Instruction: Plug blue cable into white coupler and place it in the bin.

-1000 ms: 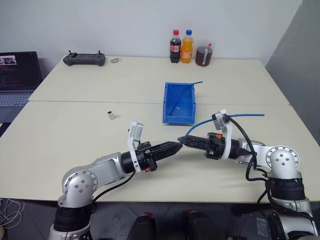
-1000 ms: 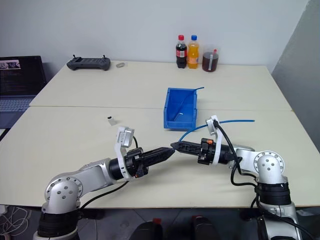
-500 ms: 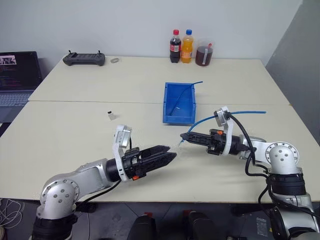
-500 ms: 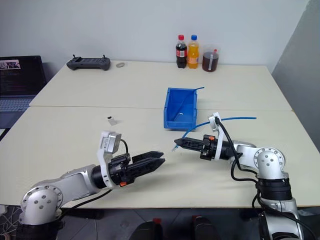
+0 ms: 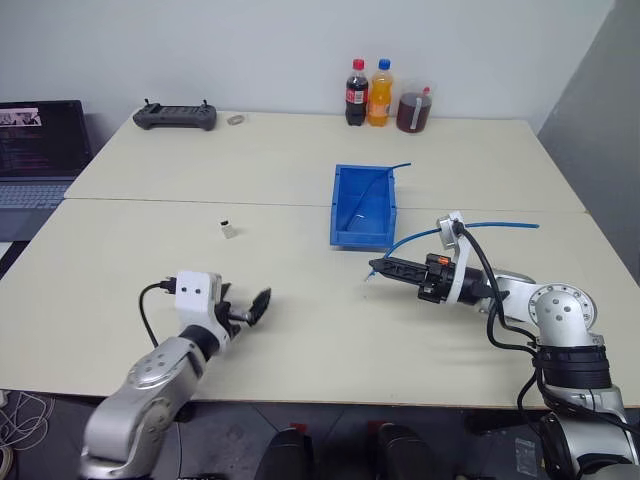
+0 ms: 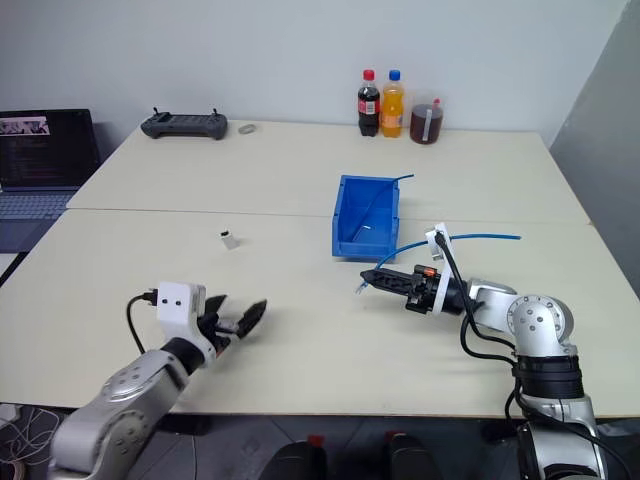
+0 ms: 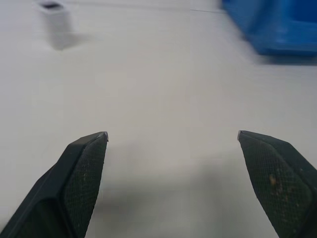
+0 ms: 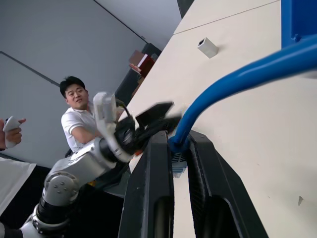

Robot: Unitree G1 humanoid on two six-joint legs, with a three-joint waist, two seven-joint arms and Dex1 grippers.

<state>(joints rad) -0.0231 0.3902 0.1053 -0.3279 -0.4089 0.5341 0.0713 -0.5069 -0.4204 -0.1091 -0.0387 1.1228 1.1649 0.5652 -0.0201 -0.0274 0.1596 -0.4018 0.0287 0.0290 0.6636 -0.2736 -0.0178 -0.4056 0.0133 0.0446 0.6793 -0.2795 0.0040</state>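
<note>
Right gripper [image 8: 181,148] pinches the blue cable [image 8: 237,79], apparently near its plug.

Silver arms, black fingers [image 7: 81,171], white wrist cameras

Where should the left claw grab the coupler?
Across the coupler's side walls, coming in low from the robot's side. It stands alone on the table, dark socket facing up, so a side pinch probably keeps the socket clear for the cable. Left claw is open.

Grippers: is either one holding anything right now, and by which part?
The right gripper is shut on the blue cable near its plug end. The left gripper is open and holds nothing.
</note>
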